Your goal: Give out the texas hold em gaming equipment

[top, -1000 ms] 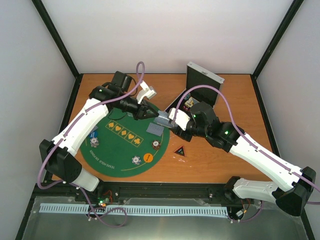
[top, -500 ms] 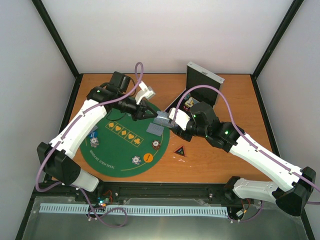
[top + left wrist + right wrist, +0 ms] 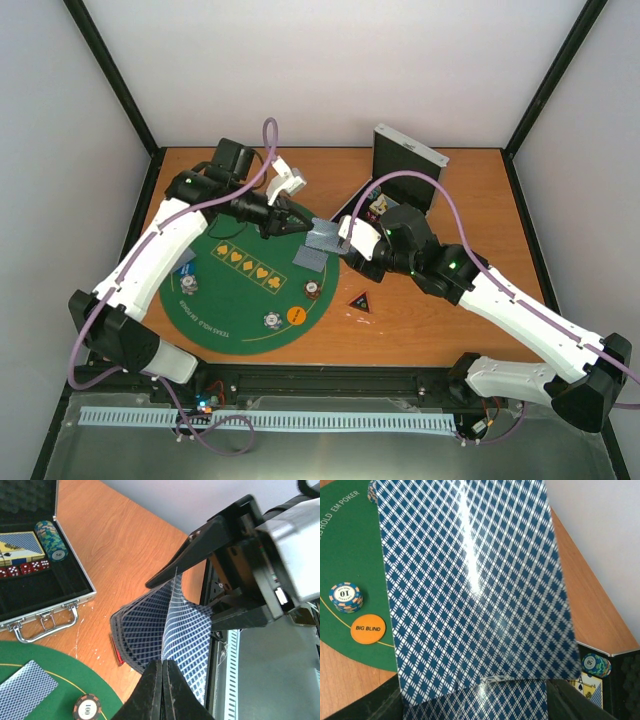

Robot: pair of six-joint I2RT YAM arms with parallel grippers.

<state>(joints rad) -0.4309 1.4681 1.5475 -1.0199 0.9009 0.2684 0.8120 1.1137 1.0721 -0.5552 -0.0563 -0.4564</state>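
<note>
Reading on the mat: the green felt mat (image 3: 215, 300) bore "HOLD EM POKER" along its rim in the right wrist view, and a row of yellow suit symbols near its centre.
Orange disc: it was lettered "BIG BLIND" (image 3: 368, 628) and lay on the mat close to its near rim.
Chips: a striped-edge chip marked "10" (image 3: 346, 596) sat on the mat just beside the disc. Another marked "100" (image 3: 87, 709) sat on the mat near its right rim.
Case: the silver metal case (image 3: 405, 165) stood open on the wood beyond the mat's far-right rim. It held a chip stack marked "50" (image 3: 596, 664) and a row of red dice (image 3: 25, 570).
Marker: the black triangular marker (image 3: 361, 301) lay on the wood just off the mat's right rim, its print too small to read.
Deck: the blue-checked deck (image 3: 140, 635) hung above the mat's far-right rim, bowed between the fingers of the right gripper (image 3: 336, 238), which clamped it.
Single card: the single card (image 3: 186, 630) curved off the deck, pinched by the left gripper (image 3: 162, 666), whose fingers were pressed tight together.
Lone card: the lone card (image 3: 311, 258) lay face down on the mat under the deck.
Left arm: it arched along the mat's left side, its wrist over the far rim and pointing right.
Right arm: it stretched in low from the mat's right side, its wrist pointing left.
</note>
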